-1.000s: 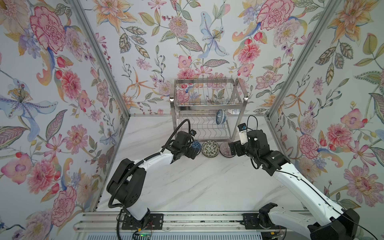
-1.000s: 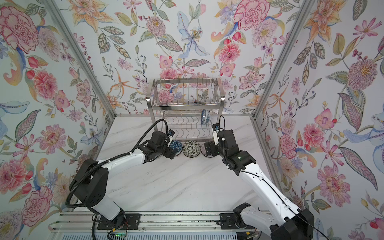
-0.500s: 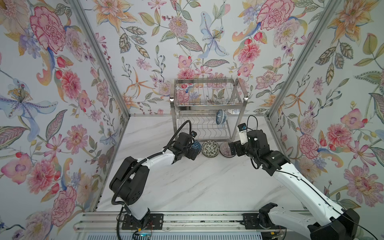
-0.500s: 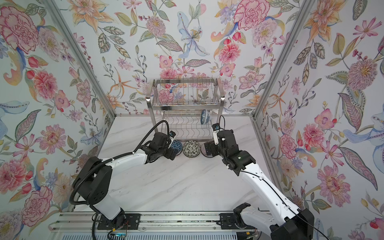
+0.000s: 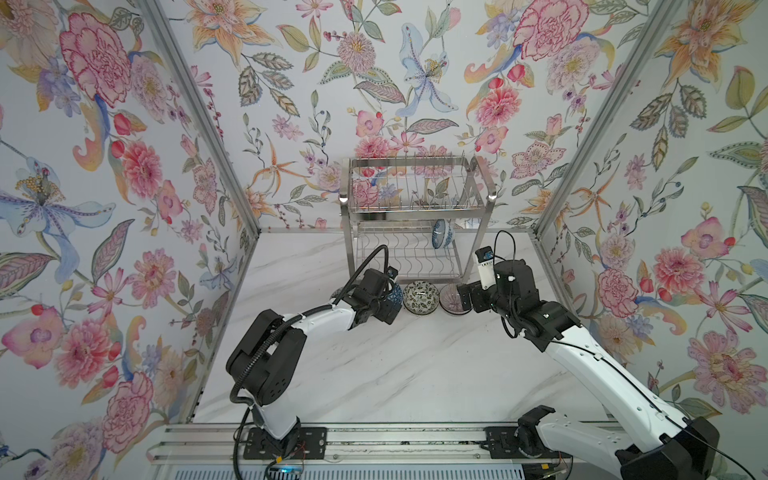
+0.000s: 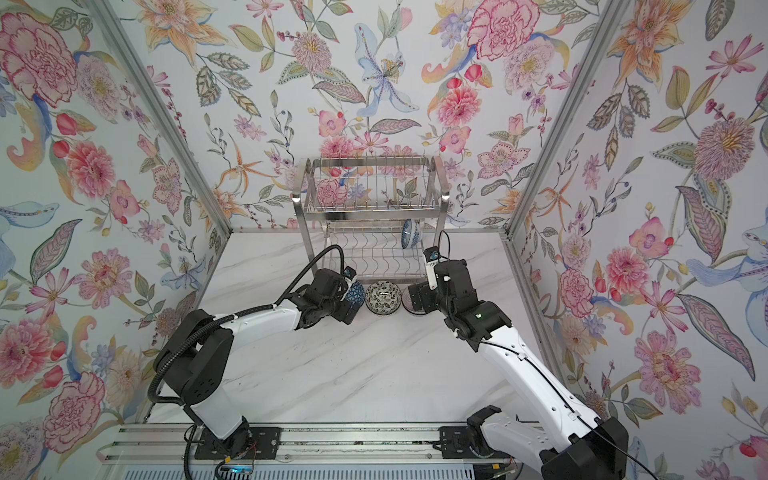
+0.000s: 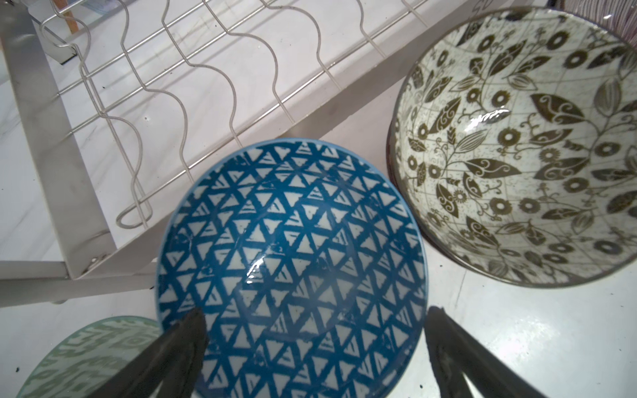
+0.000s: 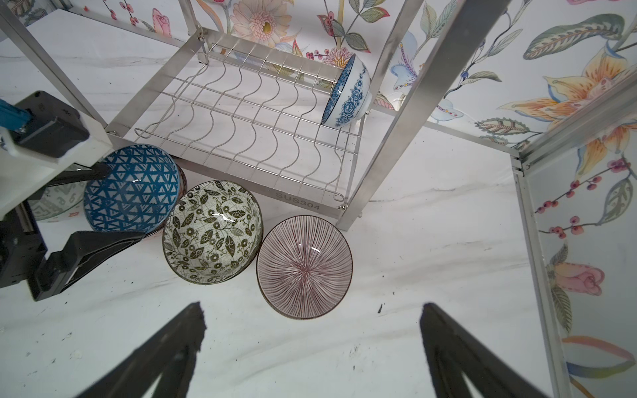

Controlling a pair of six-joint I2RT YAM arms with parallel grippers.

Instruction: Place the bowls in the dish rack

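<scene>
Standing upright on the counter (image 5: 415, 365), three bowls line the 6 o'clock side of the dish rack (image 5: 411, 212). A blue triangle bowl (image 8: 132, 187) is at the 9 o'clock end, a black-and-white leaf bowl (image 8: 212, 231) sits in the middle, and a pink striped bowl (image 8: 305, 267) is at 3 o'clock. A blue flowered bowl (image 8: 348, 93) is already loaded, tipped on its side among the wavy wires at the lower shelf's 3 o'clock end, which keep it from rolling. A pale green bowl (image 7: 89, 351) peeks out at 9 o'clock of the triangle bowl.

The left gripper (image 7: 312, 315) sits low over the triangle bowl with its fingers wide apart about the near rim, clamped on nothing, likely lining up a pinch. The right gripper (image 8: 310, 310), equally spread and empty, hovers high at 3 o'clock of the striped bowl. Each arm seems to take its own side's bowl, so neither has to cross.
</scene>
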